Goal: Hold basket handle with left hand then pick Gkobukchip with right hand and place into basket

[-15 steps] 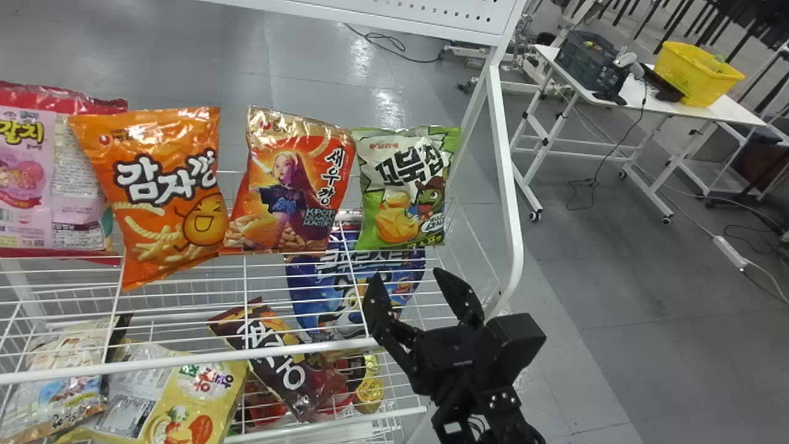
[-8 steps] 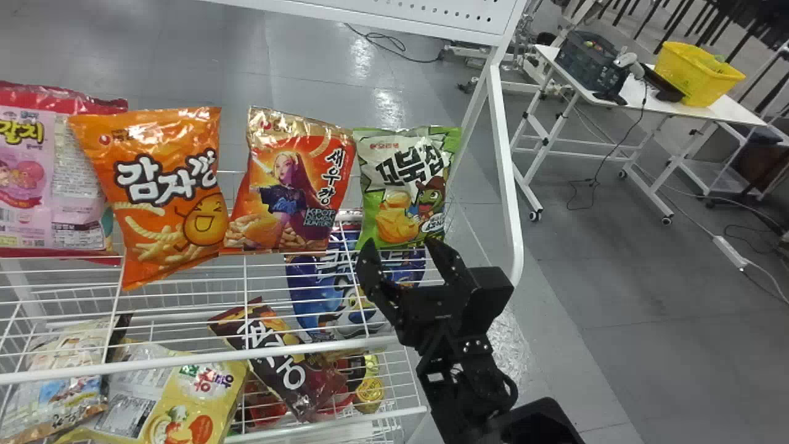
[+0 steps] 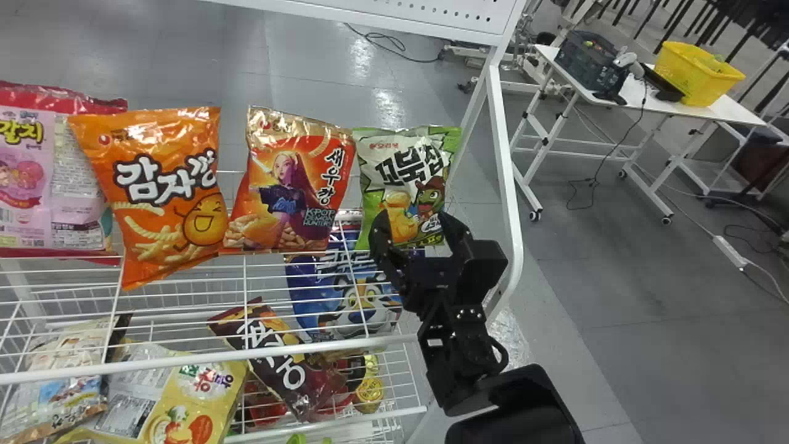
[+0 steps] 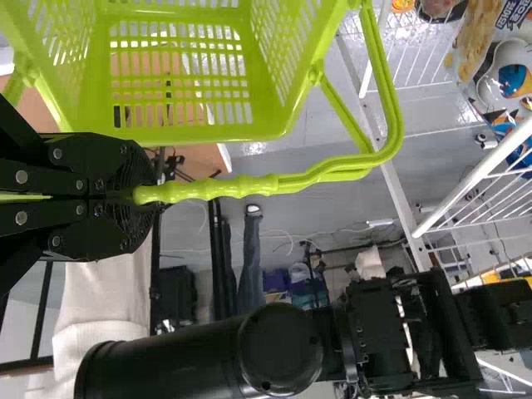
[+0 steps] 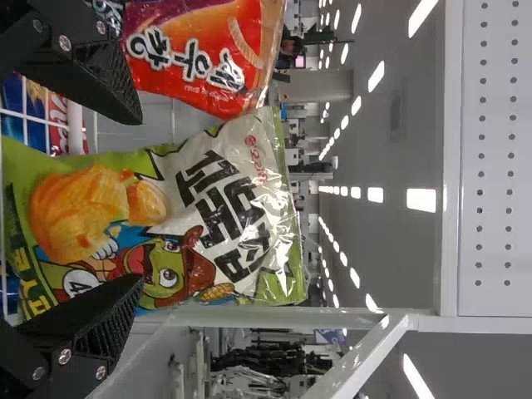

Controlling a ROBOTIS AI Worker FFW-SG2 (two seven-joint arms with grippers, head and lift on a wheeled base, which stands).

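The green Gkobukchip bag (image 3: 400,166) stands at the right end of the upper wire shelf. My right gripper (image 3: 416,225) is open in front of its lower part. In the right wrist view the open right gripper (image 5: 137,204) has one finger on each side of the Gkobukchip bag (image 5: 191,216); contact cannot be told. In the left wrist view my left gripper (image 4: 137,195) is shut on the handle (image 4: 224,187) of the lime-green basket (image 4: 183,133).
An orange-red snack bag (image 3: 290,185) stands beside the green one, with an orange bag (image 3: 169,191) farther left. The shelf's white side post (image 3: 508,185) rises close to the right arm. Several bags lie on the lower rack.
My right gripper has moved forward, to the front of the green bag. A bit of lime green has come in at the head view's bottom edge.
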